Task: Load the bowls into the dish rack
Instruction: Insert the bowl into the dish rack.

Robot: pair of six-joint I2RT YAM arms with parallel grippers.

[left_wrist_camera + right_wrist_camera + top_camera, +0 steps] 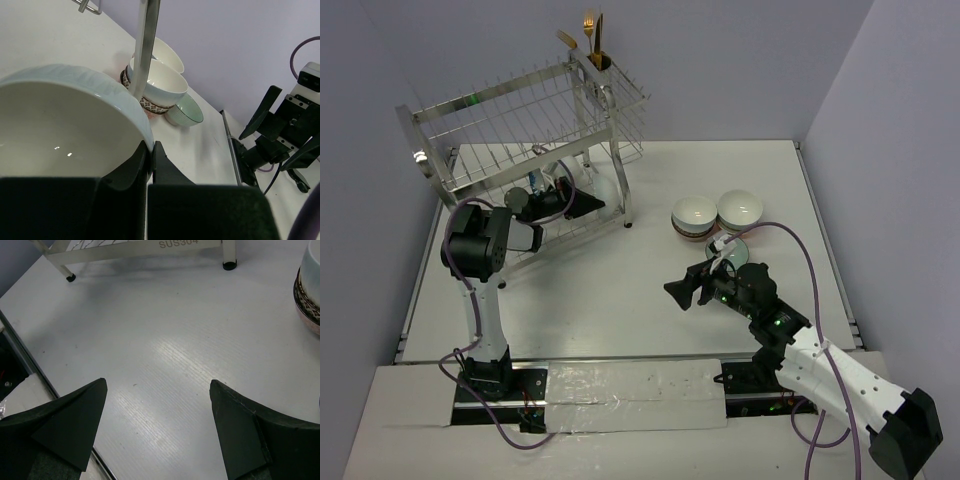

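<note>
L gripper (150, 150) is clamping the rim of a white bowl (65, 120), fingers closed tight on it. It is holding the bowl under the dish rack (520, 110) upper tier, at lower-shelf level, near the rack leg (146, 50) at front right. R gripper (157, 385) is hanging released, jaws wide w/ nothing between them, over bare surface (620, 310) right of and in front of the rack, pointing toward it. Other bowls are sitting on the surface right of the rack: first stack (695, 212) nearer the rack, second stack (740, 208) just beside it, brown-patterned bowls underneath, and a green-lined bowl (735, 250) in front. Gold cutlery (590, 35) is standing in the cup (601, 62) at the rack's top back corner.
</note>
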